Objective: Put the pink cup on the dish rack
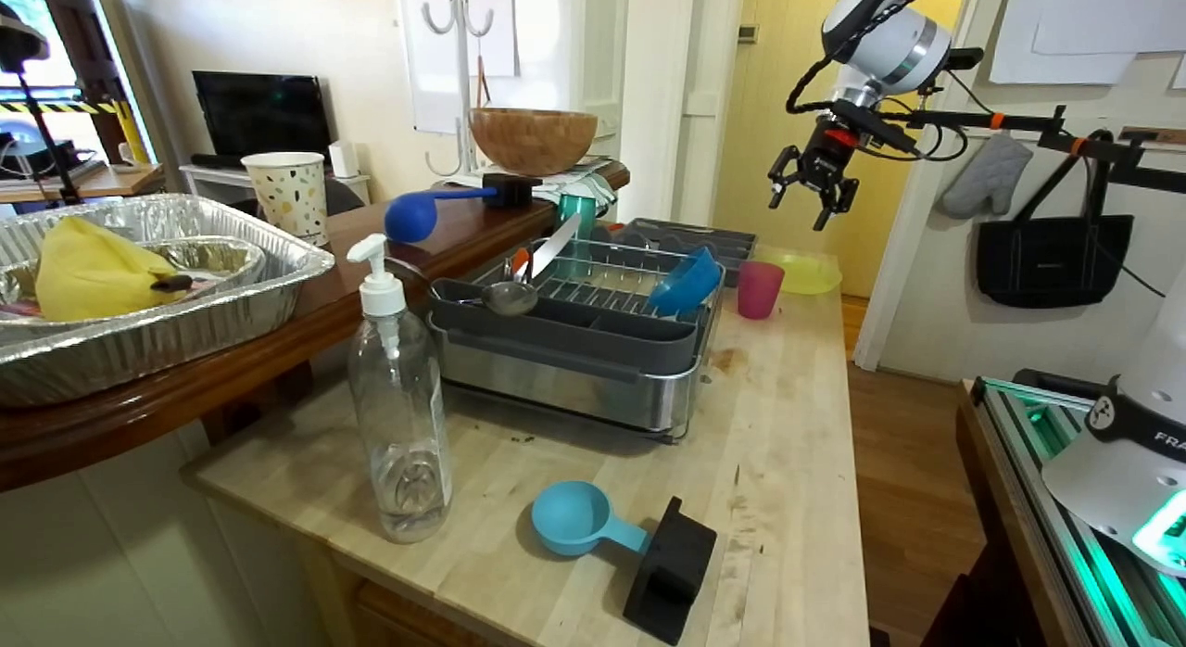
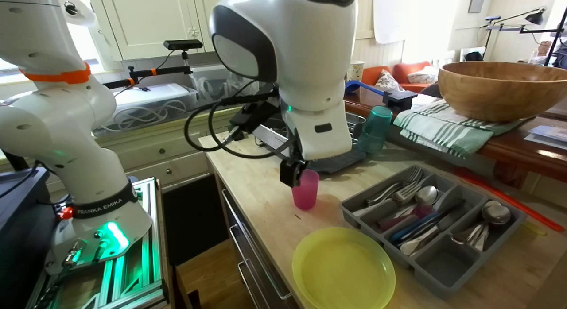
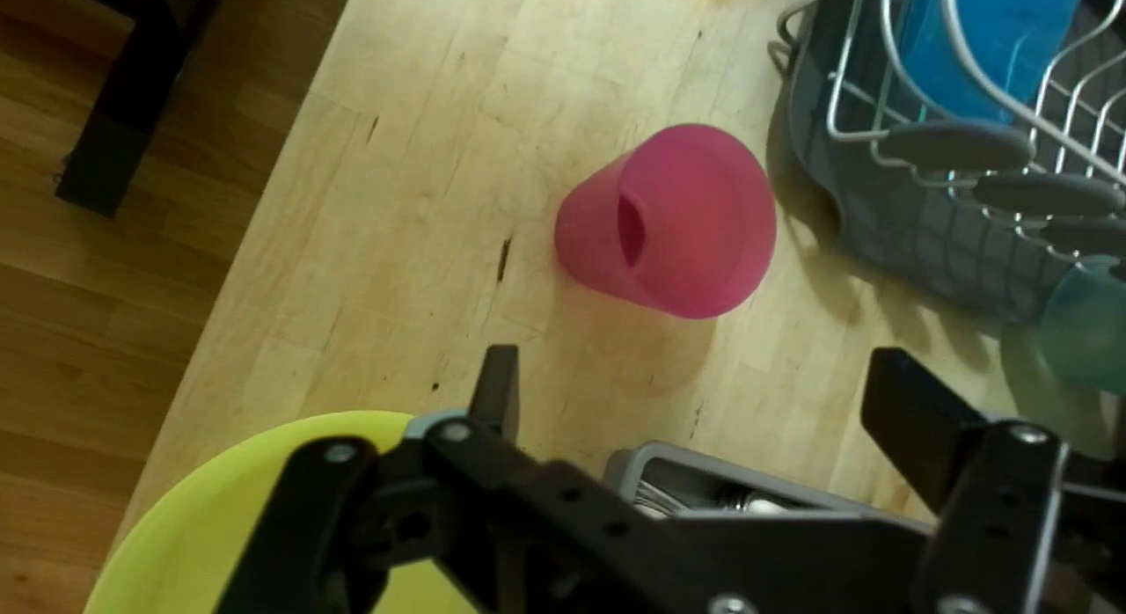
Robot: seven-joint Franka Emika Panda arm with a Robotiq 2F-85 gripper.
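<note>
Gripper (image 3: 699, 372) hung wide and empty. Below and, in the wrist view, ahead of it stood the cup (image 3: 666, 222), the rack (image 3: 956, 148) ahead-right. To me, approach seemed the step; the next move needed centring over the cup, then lowering.

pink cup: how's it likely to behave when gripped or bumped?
The pink cup has a translucent-looking wall, suggesting light plastic that may flex slightly. It stands upright on a base narrower than its mouth, so a high bump could tip it.
</note>
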